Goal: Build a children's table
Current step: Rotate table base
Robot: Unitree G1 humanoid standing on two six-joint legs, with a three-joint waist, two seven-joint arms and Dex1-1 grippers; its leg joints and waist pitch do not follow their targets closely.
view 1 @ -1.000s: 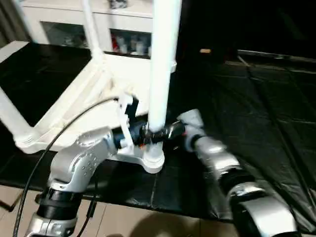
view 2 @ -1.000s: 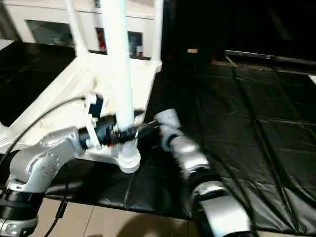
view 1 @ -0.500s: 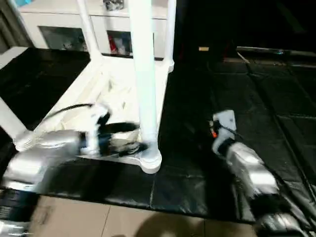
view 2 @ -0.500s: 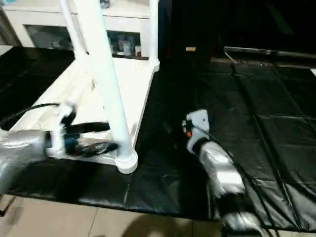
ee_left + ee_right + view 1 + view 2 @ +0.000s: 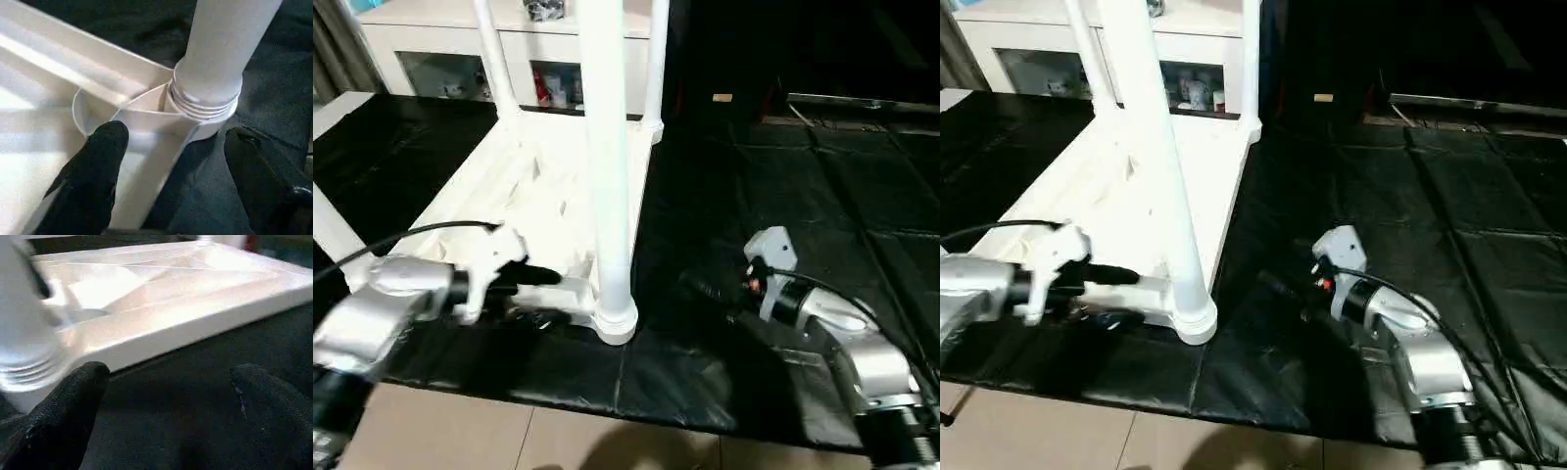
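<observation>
Threaded leg (image 5: 215, 63) in corner socket (image 5: 146, 115)

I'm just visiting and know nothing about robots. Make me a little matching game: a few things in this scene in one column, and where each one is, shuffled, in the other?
Things:
1. nearest leg
2. table top
3. left claw
4. right claw

Places:
A. open over the black mat, apart from the table
B. lying upside down on the black mat
C. open at the near corner, one finger over the ribbed underside
D. standing upright in the near corner socket

Pairs: 1-D, 2-B, 3-C, 4-A
</observation>
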